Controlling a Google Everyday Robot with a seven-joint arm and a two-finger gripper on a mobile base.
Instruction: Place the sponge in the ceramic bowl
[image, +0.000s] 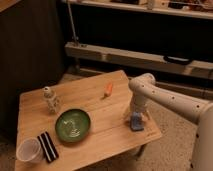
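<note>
cup (29, 150) and striped black block (48, 146) sat at the table's (110, 137) front left; beyond lay the ceramic bowl (73, 125), well apart from the sponge (137, 125) by the right edge; the gripper (136, 118) hung right over the sponge, jaws spread, gripping nothing; farther back stood a pale bottle (50, 100) and an orange object (108, 89).

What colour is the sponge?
The sponge is blue-grey, in camera view; the tool is right above it.
</note>
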